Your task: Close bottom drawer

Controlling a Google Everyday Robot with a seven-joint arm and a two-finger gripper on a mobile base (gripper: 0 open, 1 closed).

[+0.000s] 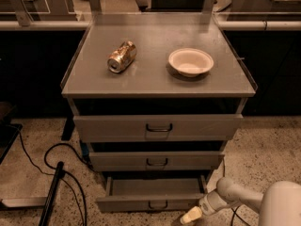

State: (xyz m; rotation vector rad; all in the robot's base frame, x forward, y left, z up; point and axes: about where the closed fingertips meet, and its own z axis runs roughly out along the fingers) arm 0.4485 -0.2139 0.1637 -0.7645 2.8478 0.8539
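Shows the bottom drawer [127, 204] pulled out at lower centre. Finds the end effector [191, 215] low at lower right, just beside the front's right end, probably to push it shut. Cannot tell its opening, but it holds nothing.

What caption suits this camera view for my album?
Robot hand low near a front corner of the open bottom drawer; can and bowl on top.
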